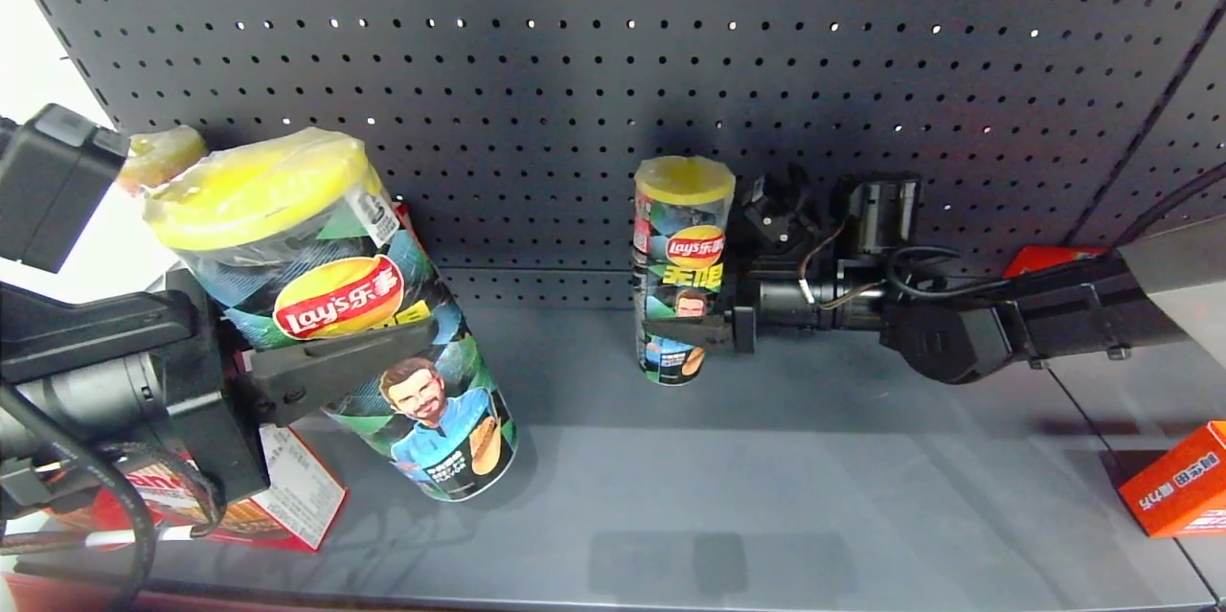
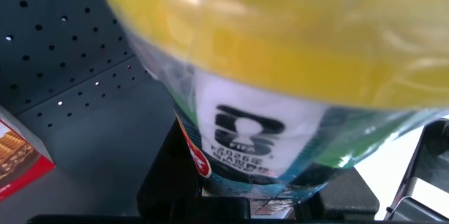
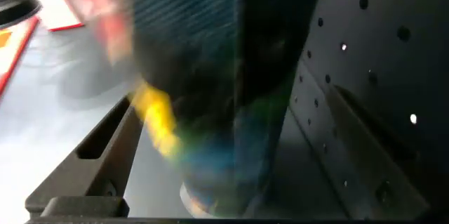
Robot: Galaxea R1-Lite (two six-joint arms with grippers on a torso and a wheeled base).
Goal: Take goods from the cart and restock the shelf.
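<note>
1. the shelf [image 1: 824,497] is a wide grey board with a holed back wall [image 1: 613,37]. the step in hand looks like putting chips on it.
2. the tilted chips can [image 1: 316,248] is at the front left, clamped round its middle by the left gripper [image 1: 350,353]. i cannot tell if its bottom touches the board. i think it must be turned straight up, then set down.
3. the upright chips can [image 1: 682,238] seems to stand near the back wall, with the right gripper [image 1: 688,325] open round it. next it likely closes on it.
4. the red and white box [image 1: 297,497] lies just beside the tilted can and could get bumped. the orange box [image 1: 1178,483] is well apart.
</note>
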